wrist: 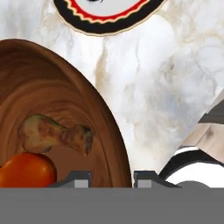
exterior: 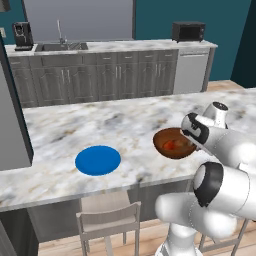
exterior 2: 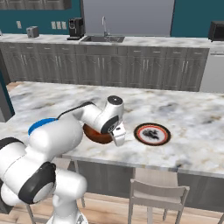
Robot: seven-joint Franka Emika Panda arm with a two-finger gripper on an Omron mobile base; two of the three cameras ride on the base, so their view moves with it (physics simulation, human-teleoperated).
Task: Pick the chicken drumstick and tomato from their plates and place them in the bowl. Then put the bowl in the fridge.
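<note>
The brown wooden bowl [wrist: 52, 87] rests near the front edge of the marble island [exterior: 60, 125]. Inside it lie the chicken drumstick [wrist: 52, 133] and the red tomato [wrist: 26, 168]; in the left base view the tomato [exterior: 171, 145] shows as a red spot in the bowl [exterior: 172, 146]. My gripper [wrist: 112, 178] reaches down at the bowl's near rim, one finger inside and one outside, open around the wall. The blue plate [exterior: 98, 160] lies bare to the left. The brown-rimmed plate [exterior 2: 152, 133] lies bare to the right of the bowl [exterior 2: 94, 135]. The grey fridge [exterior: 7, 120] stands at the far left.
Two wooden chairs [exterior: 107, 220] [exterior 2: 157, 194] stand under the island's front edge. Behind the island runs a dark cabinet row with a sink [exterior: 62, 46], coffee machine [exterior: 22, 36], toaster oven [exterior: 188, 31] and dishwasher [exterior: 191, 72].
</note>
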